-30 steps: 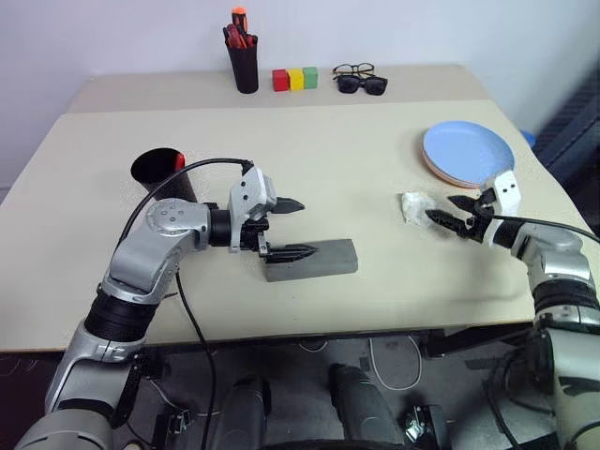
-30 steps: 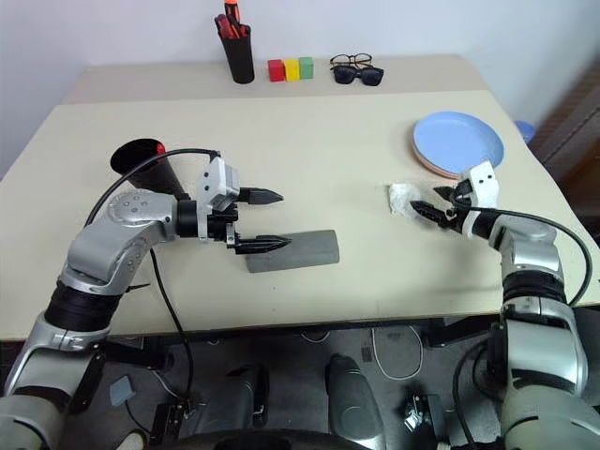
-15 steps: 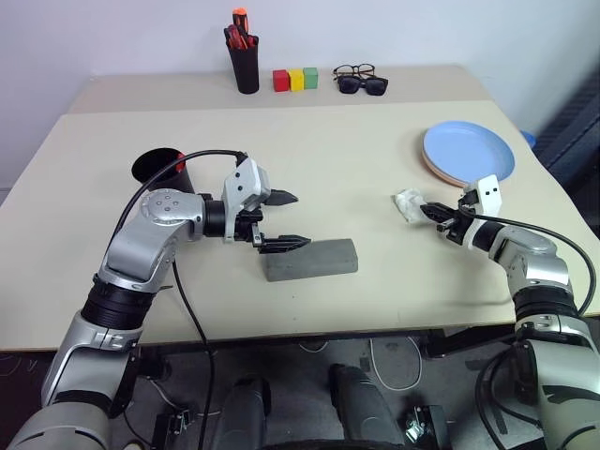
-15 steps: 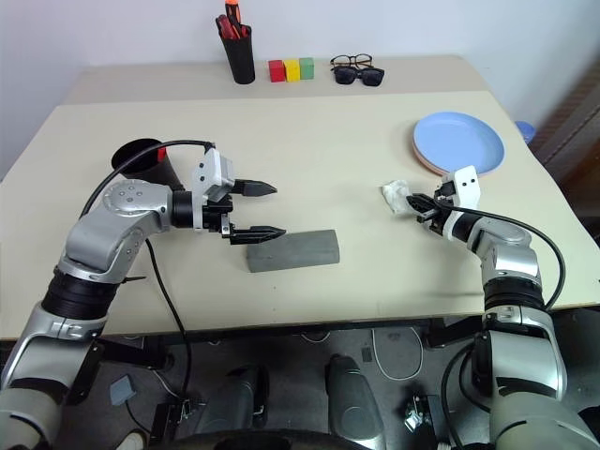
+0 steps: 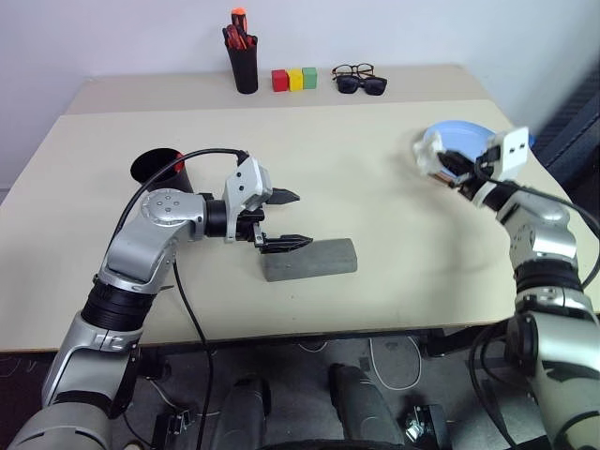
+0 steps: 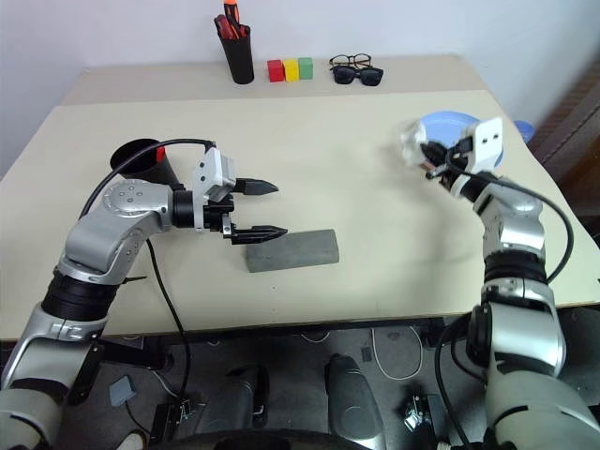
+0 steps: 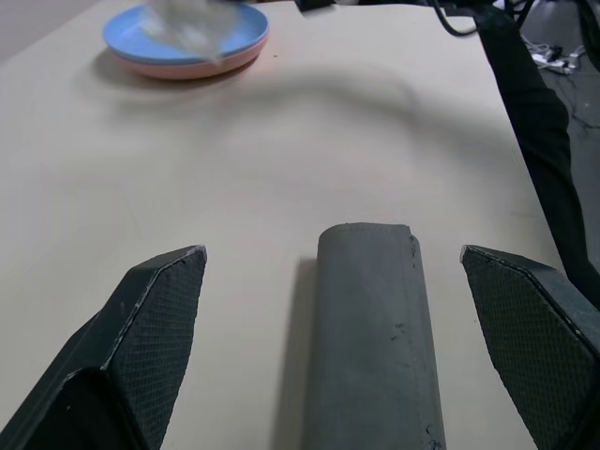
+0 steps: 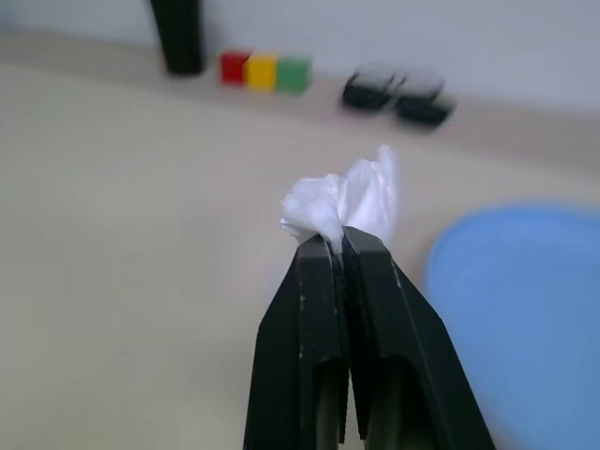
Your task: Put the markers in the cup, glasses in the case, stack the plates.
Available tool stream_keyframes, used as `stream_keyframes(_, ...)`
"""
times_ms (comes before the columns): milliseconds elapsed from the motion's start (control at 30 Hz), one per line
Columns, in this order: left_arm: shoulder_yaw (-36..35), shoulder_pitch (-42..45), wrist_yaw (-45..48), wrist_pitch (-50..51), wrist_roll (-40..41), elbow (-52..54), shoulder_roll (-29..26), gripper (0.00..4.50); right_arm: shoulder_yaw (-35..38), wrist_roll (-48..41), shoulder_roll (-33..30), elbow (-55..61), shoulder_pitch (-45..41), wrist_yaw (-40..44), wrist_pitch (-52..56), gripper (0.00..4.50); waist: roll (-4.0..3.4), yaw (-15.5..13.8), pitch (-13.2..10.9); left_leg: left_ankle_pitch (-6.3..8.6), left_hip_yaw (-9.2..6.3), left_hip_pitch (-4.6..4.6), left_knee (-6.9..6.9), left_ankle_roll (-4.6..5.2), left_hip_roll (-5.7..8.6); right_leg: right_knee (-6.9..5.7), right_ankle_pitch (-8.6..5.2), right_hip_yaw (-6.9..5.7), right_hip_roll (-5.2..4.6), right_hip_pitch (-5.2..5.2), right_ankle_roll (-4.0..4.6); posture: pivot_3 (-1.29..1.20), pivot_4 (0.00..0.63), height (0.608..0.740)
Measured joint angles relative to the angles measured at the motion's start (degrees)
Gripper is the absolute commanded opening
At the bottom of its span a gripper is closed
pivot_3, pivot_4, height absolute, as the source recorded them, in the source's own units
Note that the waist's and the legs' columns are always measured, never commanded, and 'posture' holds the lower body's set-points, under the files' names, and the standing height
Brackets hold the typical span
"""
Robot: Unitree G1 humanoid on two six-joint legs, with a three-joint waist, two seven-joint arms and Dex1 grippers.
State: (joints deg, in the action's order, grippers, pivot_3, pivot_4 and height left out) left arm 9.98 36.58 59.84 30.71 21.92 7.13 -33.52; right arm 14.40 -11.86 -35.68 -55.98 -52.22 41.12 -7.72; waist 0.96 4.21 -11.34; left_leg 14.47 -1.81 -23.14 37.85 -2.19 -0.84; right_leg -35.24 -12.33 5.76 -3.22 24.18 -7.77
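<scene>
So I'm looking down at the beige table (image 5: 375,187), which is really two tabletops pushed together with a seam running across the back, set against a plain white wall, with some cables on the floor under the front edge. My left gripper (image 5: 285,220) hangs well above the tabletop with its two fingers spread wide, and the grey case (image 5: 311,259) lies shut right under the lower fingertip; in the left wrist view the case (image 7: 370,337) runs straight up the middle between the two fingers (image 7: 155,323), neither one touching it as far as I can see. My right gripper (image 6: 433,163) is up in the air on the right side with its fingers pinched together on a crumpled white wad (image 8: 345,204), just in front of the plates (image 7: 187,42). Counting: two plates, stacked, the light blue one on the salmon one; one black cup (image 5: 159,172) behind my left elbow with something red poking out at the rim; one case; one wad. Along the back there's one black pen pot (image 5: 245,66) with red and orange pens, three blocks (image 5: 295,79) in red, yellow and green, and two pairs of eyewear (image 5: 360,79) one in front of the other.
</scene>
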Motion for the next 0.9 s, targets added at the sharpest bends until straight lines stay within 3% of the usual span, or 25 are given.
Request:
stream_keyframes(67, -0.2, -0.2, -0.3, 0.3, 0.0, 0.2, -0.1, 4.5, -0.3, 2.2, -1.0, -6.1, -3.5, -3.7, -4.0, 0.1, 0.0, -0.2, 0.0, 0.0, -0.01, -0.03, -0.03, 0.0, 0.0, 0.04, -0.01, -0.01, 0.0, 0.0, 0.01, 0.0, 0.15, 0.74)
stream_keyframes(167, -0.7, -0.7, -1.3, 1.0, 0.1, 1.1, -0.4, 4.5, -1.0, 5.1, -1.5, -14.0, -8.0, -9.0, -6.5, 0.89, 0.01, 0.0, 0.0, 0.0, 0.0, -0.07, -0.06, 0.0, 0.0, 0.1, -0.01, 0.0, 0.0, 0.04, 0.01, 0.0, 0.15, 0.74)
stream_keyframes(333, -2.9, -2.9, -3.7, 2.8, 0.6, 4.5, -1.4, 4.5, -3.4, 10.8, -1.9, -18.9, -9.5, -19.5, -9.9, 3.16, 0.0, 0.1, 0.0, 0.0, -0.01, -0.06, -0.15, 0.0, 0.0, 0.06, 0.0, 0.0, 0.0, 0.11, 0.01, 0.0, 0.15, 0.74)
stream_keyframes(433, -4.3, -5.0, -5.4, 3.8, 1.0, 6.5, -1.9, 4.5, -3.8, 12.6, -2.6, -19.8, -9.8, -23.0, -10.7, 3.16, 0.0, 0.3, 0.0, 0.0, 0.0, -0.06, -0.14, 0.0, 0.0, 0.06, 0.0, 0.01, 0.0, 0.11, 0.01, 0.0, 0.15, 0.74)
stream_keyframes(533, -6.6, -9.3, -10.1, 1.4, -0.2, 8.8, -0.8, 4.5, -3.2, 12.5, -3.4, -19.7, -9.9, -20.9, -12.2, 3.16, 0.0, 0.4, 0.0, 0.0, 0.0, -0.06, -0.16, 0.0, 0.0, 0.08, 0.0, 0.02, 0.0, 0.11, 0.0, 0.0, 0.15, 0.74)
stream_keyframes(733, -8.5, -23.3, -14.3, -2.4, -2.6, 14.0, -1.2, 4.5, -0.6, 6.3, -4.9, -12.1, -2.7, -2.3, -13.9, 3.16, 0.01, 0.5, 0.0, 0.0, 0.0, 0.0, -0.29, 0.0, -0.01, 0.06, 0.01, 0.03, 0.0, 0.1, -0.02, 0.0, 0.15, 0.74)
stream_keyframes(900, -12.6, -28.1, -16.7, -1.4, 1.4, 18.9, 0.4, 4.5, 1.9, -3.0, -8.2, 12.2, 13.8, 11.2, -5.3, 3.16, -0.06, -0.7, 0.0, 0.0, 0.0, -0.04, -0.14, 0.0, 0.0, 0.02, 0.0, 0.02, -0.02, 0.09, -0.01, 0.0, 0.15, 0.74)
